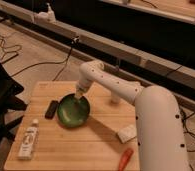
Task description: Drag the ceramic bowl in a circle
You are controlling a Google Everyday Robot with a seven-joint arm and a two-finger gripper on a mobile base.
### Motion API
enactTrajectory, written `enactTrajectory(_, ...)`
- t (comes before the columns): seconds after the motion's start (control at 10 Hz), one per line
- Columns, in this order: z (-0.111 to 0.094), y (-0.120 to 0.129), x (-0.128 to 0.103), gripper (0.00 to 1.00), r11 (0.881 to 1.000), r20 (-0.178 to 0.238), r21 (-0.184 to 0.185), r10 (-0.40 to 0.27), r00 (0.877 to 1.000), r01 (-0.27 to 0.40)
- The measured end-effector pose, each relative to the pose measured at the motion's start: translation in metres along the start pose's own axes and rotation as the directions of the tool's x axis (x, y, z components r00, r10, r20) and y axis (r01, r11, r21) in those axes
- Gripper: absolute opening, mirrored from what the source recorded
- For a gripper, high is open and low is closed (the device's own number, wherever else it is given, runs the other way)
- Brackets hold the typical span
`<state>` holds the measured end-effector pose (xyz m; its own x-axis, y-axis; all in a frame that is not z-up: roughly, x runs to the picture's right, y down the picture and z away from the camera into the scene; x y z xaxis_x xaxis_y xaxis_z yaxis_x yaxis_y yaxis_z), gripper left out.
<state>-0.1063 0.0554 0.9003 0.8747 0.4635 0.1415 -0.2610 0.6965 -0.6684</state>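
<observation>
wooden table (91, 145) | black bar (51, 108) | white bottle (28, 142) | pale block (126, 133) | orange stick (126, 158) | cup (115, 96)

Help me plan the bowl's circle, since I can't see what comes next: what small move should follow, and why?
Probably a short arc toward the near edge of the table. The shut gripper sits at the far rim of the green ceramic bowl. A small black object lies close beside the bowl toward the picture's left, while open wood lies in front of it.
</observation>
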Motion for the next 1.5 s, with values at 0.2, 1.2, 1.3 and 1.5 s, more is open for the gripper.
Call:
enactTrajectory(0.2,-0.004,0.026,0.030,0.00,0.999,-0.020,-0.033,-0.006,1.000,0.006)
enactTrajectory(1.2,-0.006,-0.056,0.041,0.00,0.998,-0.163,0.044,0.044,0.986,-0.037)
enactTrajectory(1.3,0.000,-0.051,0.025,0.00,1.000,-0.158,0.028,0.010,0.987,-0.006)
enactTrajectory(1.5,0.006,-0.029,0.001,0.00,0.998,-0.141,-0.014,-0.058,0.988,0.057)
